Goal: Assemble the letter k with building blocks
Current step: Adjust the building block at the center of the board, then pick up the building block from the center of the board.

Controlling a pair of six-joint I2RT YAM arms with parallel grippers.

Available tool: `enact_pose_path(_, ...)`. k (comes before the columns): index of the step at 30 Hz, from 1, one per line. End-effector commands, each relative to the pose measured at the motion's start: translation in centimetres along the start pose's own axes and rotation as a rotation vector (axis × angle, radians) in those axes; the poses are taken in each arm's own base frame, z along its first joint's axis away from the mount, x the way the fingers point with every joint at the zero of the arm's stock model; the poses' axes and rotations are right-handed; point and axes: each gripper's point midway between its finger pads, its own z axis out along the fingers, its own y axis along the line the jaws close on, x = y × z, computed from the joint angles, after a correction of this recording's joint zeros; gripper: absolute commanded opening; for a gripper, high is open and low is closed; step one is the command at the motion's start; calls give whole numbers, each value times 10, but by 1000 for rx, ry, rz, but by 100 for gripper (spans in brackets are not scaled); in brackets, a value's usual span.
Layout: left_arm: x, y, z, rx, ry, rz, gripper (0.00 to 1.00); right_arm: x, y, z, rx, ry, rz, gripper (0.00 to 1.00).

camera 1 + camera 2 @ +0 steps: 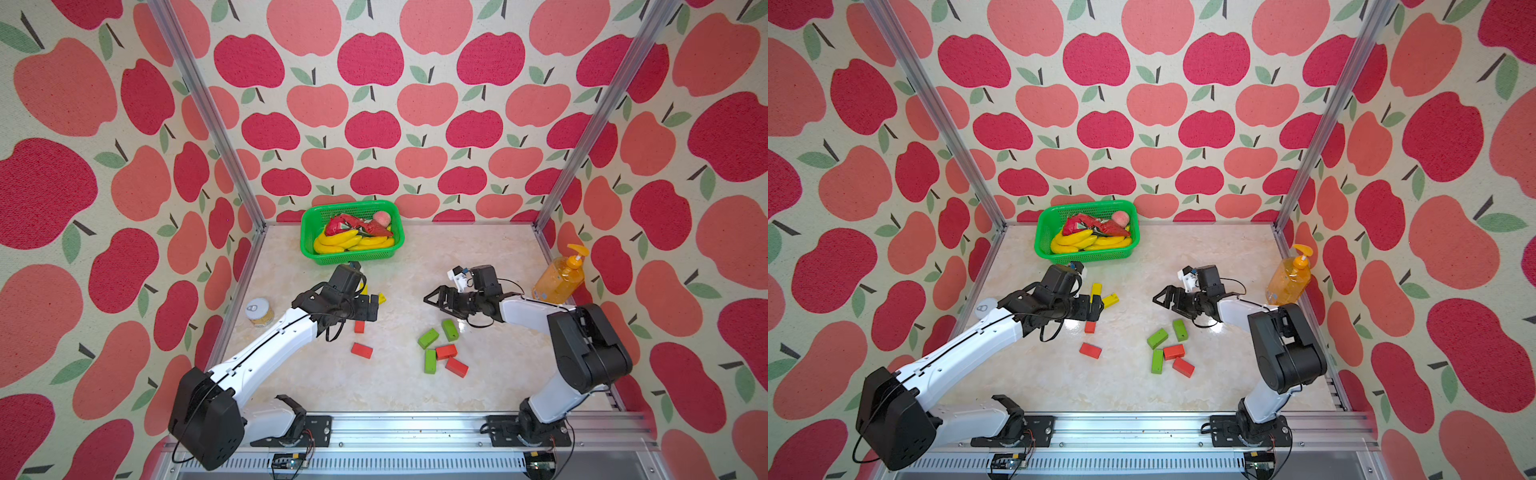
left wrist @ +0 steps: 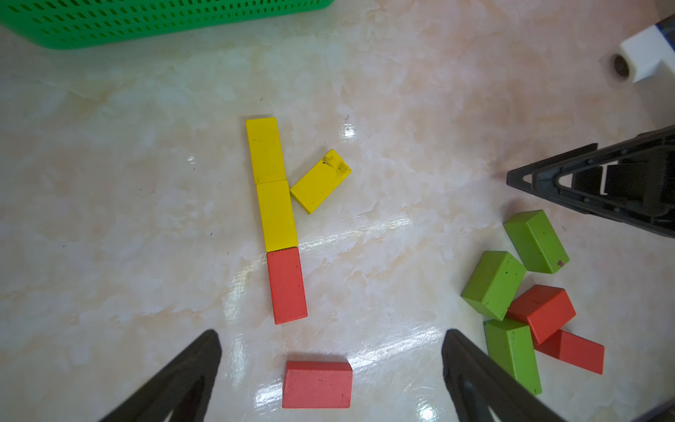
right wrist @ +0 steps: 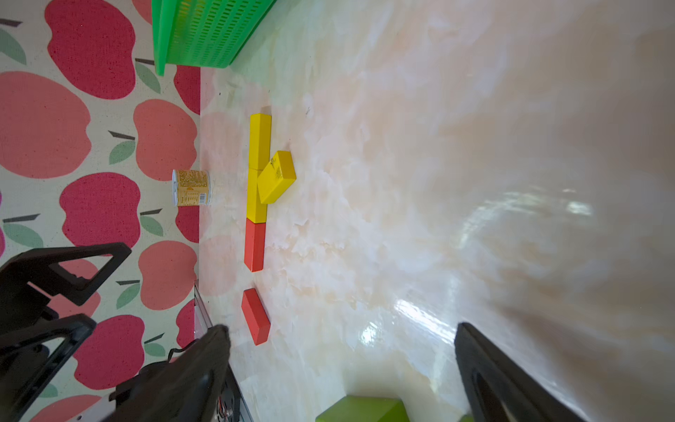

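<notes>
Two yellow building blocks (image 2: 265,149) (image 2: 277,215) and a red one (image 2: 287,285) lie end to end in a straight line. A third yellow block (image 2: 320,181) leans off diagonally from the line's middle. My left gripper (image 2: 332,336) hangs open above this line, its fingers wide on either side of a loose red block (image 2: 317,384) without touching it. Three green blocks (image 1: 428,338) and two red ones (image 1: 446,351) lie jumbled at the right. My right gripper (image 1: 428,298) stands open and empty just behind that pile; a green block (image 3: 361,409) shows below its jaws.
A green basket (image 1: 306,241) of toy bananas and other fruit stands at the back. A small can (image 1: 259,311) stands by the left wall and an orange soap bottle (image 1: 559,276) by the right wall. Apple-patterned walls close three sides.
</notes>
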Motion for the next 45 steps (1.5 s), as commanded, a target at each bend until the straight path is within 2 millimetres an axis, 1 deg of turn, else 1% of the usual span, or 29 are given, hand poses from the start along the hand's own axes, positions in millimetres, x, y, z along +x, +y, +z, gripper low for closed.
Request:
enact_pose_path(1, 52, 6, 14, 108, 161, -91, 98, 16, 59, 11, -17, 52, -323, 99)
enact_pose_path(3, 68, 8, 13, 155, 183, -159, 98, 40, 85, 24, -8, 111, -492, 99)
enact_pose_path(4, 76, 10, 11, 159, 190, -194, 98, 56, 97, 30, -22, 153, -578, 99)
enact_pose_path(6, 90, 22, 6, 115, 184, -261, 98, 88, 112, 42, -33, 239, -698, 99)
enact_pose_path(7, 99, 35, 3, 51, 182, -296, 98, 107, 116, 48, -40, 285, -748, 99)
enact_pose_path(8, 107, 50, -3, -22, 183, -330, 98, 125, 119, 54, -32, 323, -798, 99)
enact_pose_path(9, 113, 60, -8, -67, 181, -356, 98, 137, 118, 60, -1, 342, -838, 99)
enact_pose_path(10, 117, 67, -15, -85, 166, -375, 98, 144, 115, 68, 51, 344, -880, 99)
enact_pose_path(11, 118, 68, -21, -77, 139, -386, 98, 151, 110, 76, 89, 361, -906, 99)
enact_pose_path(12, 115, 65, -24, -49, 101, -388, 98, 156, 109, 82, 108, 379, -918, 99)
enact_pose_path(13, 111, 59, -28, -6, 70, -385, 98, 159, 105, 88, 126, 402, -923, 98)
enact_pose_path(16, 107, 65, -42, -39, 32, -410, 98, 160, 102, 103, 167, 422, -954, 96)
enact_pose_path(18, 107, 64, -43, -33, 26, -415, 98, 162, 104, 109, 169, 428, -976, 96)
enact_pose_path(20, 108, 66, -43, -44, 32, -422, 98, 157, 102, 116, 199, 410, -998, 95)
enact_pose_path(23, 106, 65, -45, -36, 23, -421, 98, 152, 97, 122, 240, 401, -1000, 95)
enact_pose_path(28, 101, 61, -53, -9, -16, -424, 98, 151, 95, 129, 254, 401, -1010, 95)
enact_pose_path(33, 97, 55, -60, 20, -17, -414, 98, 148, 94, 138, 294, 383, -1030, 90)
enact_pose_path(37, 94, 53, -67, 19, -18, -404, 98, 146, 96, 141, 291, 383, -1031, 86)
enact_pose_path(41, 96, 40, -69, 85, 23, -402, 98, 149, 94, 145, 290, 401, -1022, 80)
enact_pose_path(42, 97, 35, -70, 109, 44, -400, 98, 160, 100, 148, 275, 415, -1045, 78)
enact_pose_path(45, 101, 25, -77, 156, 84, -397, 98, 164, 99, 152, 283, 431, -1048, 73)
